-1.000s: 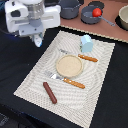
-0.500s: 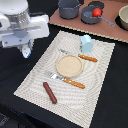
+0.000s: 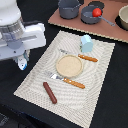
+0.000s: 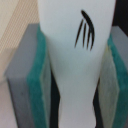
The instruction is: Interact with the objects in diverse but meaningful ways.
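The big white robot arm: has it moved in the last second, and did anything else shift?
The white robot arm slid toward the exterior view's left and lower, carrying a small white toy fish clamped in its gripper. The round tan plate, brown sausage and pale blue-white cup stayed put.

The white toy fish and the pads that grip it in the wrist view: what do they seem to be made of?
The toy fish looks like smooth, matte white plastic, with an even surface and a black printed mark. The end effector is shut on it. Its pads look like soft teal foam or rubber, by their grainy surface, on grey backing that is probably hard plastic.
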